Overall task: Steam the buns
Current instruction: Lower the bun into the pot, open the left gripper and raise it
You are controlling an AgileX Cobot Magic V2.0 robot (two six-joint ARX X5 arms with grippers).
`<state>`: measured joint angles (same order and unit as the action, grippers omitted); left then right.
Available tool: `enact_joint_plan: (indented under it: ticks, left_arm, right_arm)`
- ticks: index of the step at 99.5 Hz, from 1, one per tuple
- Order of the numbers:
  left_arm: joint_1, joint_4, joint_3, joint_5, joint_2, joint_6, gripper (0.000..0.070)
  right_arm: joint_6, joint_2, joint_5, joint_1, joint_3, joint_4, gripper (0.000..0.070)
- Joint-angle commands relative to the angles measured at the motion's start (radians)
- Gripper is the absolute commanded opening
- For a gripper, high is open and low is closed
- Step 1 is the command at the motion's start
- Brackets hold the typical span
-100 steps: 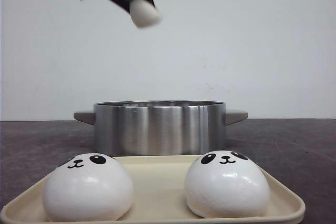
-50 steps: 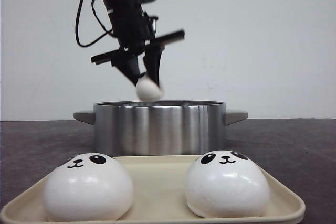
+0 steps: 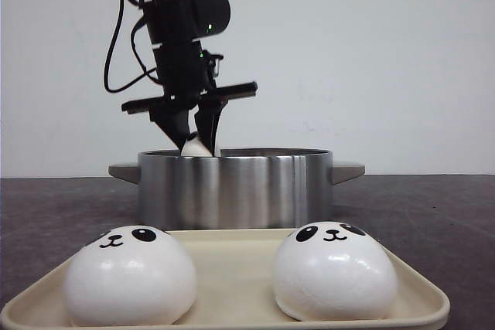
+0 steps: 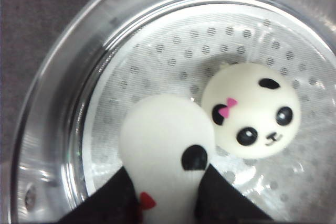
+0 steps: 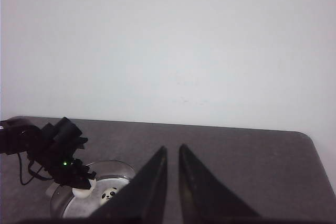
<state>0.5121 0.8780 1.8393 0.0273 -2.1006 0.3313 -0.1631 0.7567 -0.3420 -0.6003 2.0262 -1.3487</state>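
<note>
The step in hand looks like placing the second of four buns into the steamer pot [image 3: 234,188]. At the left of the scene, the left arm reaches down from above, its wrist nearly vertical and its fingers [image 3: 195,130] pointing into the left part of the pot's mouth. Those fingers are pinching a bun [image 4: 167,158], which sits just at rim level in the front view, with only its white top showing above the steel edge. From the left wrist, this held bun hangs above the perforated steamer plate [image 4: 173,59], just beside a bun with a pink bow [image 4: 251,110] that already lies face-up on the plate; whether the two touch is hard to tell.

The next move probably calls for a little more descent until the bun meets the plate, then spreading the fingers and lifting straight up so the neighbour is not nudged. A soft, glossy bun may cling to one finger on release.

On the near side, a cream tray [image 3: 232,264] carries two more panda buns, one at the left [image 3: 129,277] and one at the right [image 3: 334,272], well apart and both waiting.

The right arm is held high and back from the work, its fingers [image 5: 172,182] nearly pressed together with only a thin gap, and empty.
</note>
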Motion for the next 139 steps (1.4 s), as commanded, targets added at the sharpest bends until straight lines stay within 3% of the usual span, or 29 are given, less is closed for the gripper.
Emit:
enact_joint_plan:
  ticks: [1, 28, 60, 66, 77, 81, 100, 115, 139]
  left_arm:
    - [0.003, -0.021, 0.026, -0.001, -0.023, -0.006, 0.0005]
    - [-0.006, -0.041, 0.026, -0.065, -0.077, -0.003, 0.0006]
    - [-0.013, -0.076, 0.026, -0.064, -0.091, -0.002, 0.0045]
    - [-0.015, -0.079, 0.026, -0.064, -0.091, -0.002, 0.0133]
    - [-0.015, -0.089, 0.026, -0.061, -0.091, -0.002, 0.0408]
    - [-0.015, -0.09, 0.026, -0.061, -0.091, -0.002, 0.0471]
    - [-0.015, -0.09, 0.026, -0.061, -0.091, -0.002, 0.0497]
    - [-0.015, -0.086, 0.035, -0.062, -0.091, -0.003, 0.07]
    - [-0.014, -0.045, 0.108, -0.062, -0.091, -0.006, 0.07]
  right_arm:
    - [-0.013, 0.009, -0.003, -0.004, 0.021, -0.066, 0.0034]
    - [-0.021, 0.009, -0.003, -0.004, 0.021, -0.066, 0.0034]
    - [-0.036, 0.009, -0.003, -0.004, 0.021, -0.067, 0.0034]
    - [-0.036, 0.009, -0.003, -0.004, 0.021, -0.067, 0.0034]
    - [-0.036, 0.009, -0.003, -0.004, 0.021, -0.067, 0.0034]
    - [-0.037, 0.009, -0.003, -0.004, 0.021, -0.067, 0.0035]
    - [-0.04, 0.009, -0.003, -0.004, 0.021, -0.067, 0.0035]
    - [-0.039, 0.009, -0.003, -0.004, 0.021, -0.067, 0.0034]
    - [-0.039, 0.009, -0.003, -0.004, 0.021, -0.067, 0.0034]
